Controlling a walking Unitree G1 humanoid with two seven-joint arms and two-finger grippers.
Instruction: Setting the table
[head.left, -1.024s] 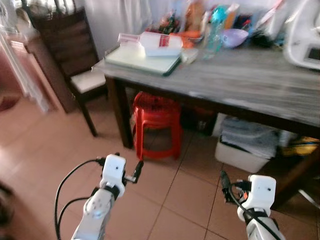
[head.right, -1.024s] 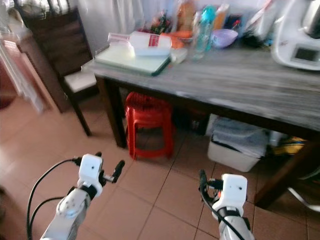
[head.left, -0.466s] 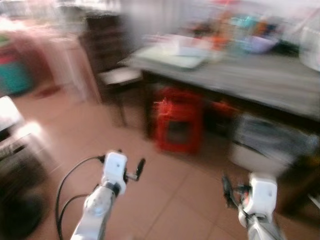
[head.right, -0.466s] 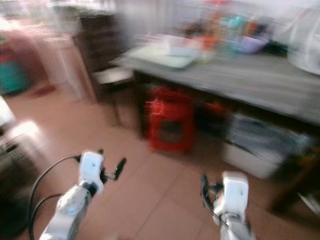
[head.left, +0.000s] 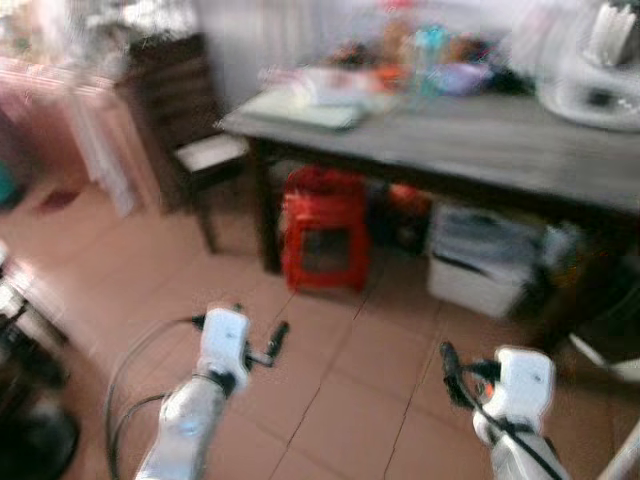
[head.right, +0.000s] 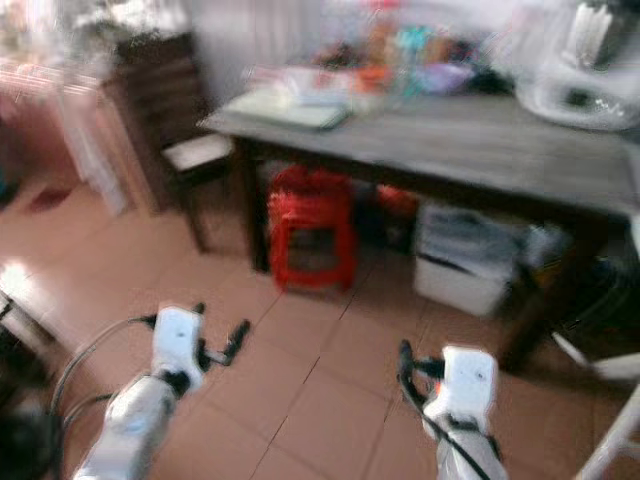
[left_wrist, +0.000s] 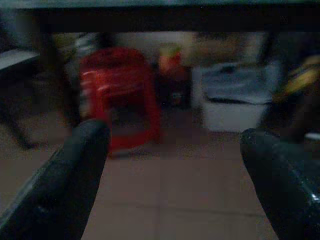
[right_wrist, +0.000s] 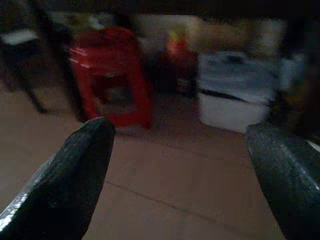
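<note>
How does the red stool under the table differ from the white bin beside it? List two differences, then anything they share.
The red stool is bright red with open legs; the white bin is a pale closed box stuffed with grey material. The red stool stands taller, while the white bin sits lower and wider. Both rest on the tiled floor under the table.

Tabletop clutter: the things on my grey wooden table (head.left: 500, 150) are blurred past naming.
White appliance (head.left: 590, 85): cut off by the picture's top edge.
Under-table: the red plastic stool (left_wrist: 117, 95) and white storage box (right_wrist: 235, 97) are dim and soft.
Dark wooden chair (head.left: 185, 110): smeared.
</note>
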